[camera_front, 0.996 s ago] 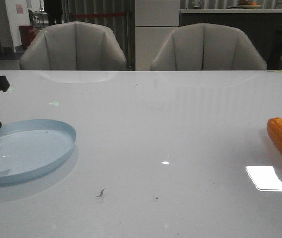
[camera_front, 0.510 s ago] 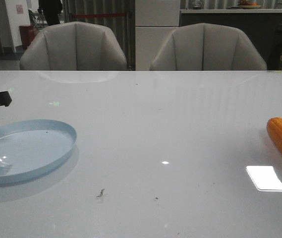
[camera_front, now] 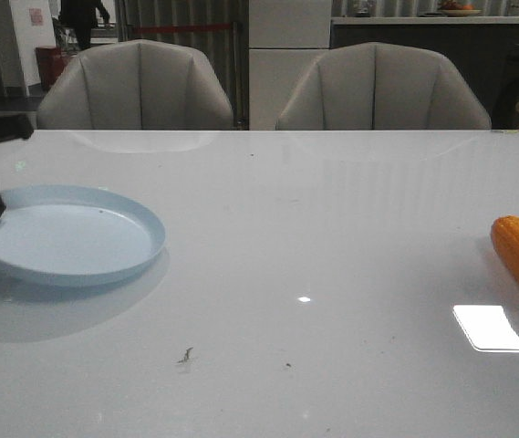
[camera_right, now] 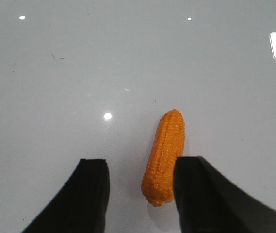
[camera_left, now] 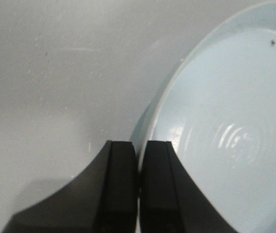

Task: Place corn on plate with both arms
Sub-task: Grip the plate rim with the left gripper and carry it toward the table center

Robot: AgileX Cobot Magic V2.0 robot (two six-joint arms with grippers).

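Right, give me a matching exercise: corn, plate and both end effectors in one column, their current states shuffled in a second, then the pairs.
Things:
1. corn
2. plate
3. left end effector
4. right end effector

States:
A. shut on a pale blue rim
B. open, above the table
C. lying on the table at the robot's far right
D. held by its rim at the robot's left, with no corn on it

Pairs: 1-C, 2-D, 3-A, 4-B
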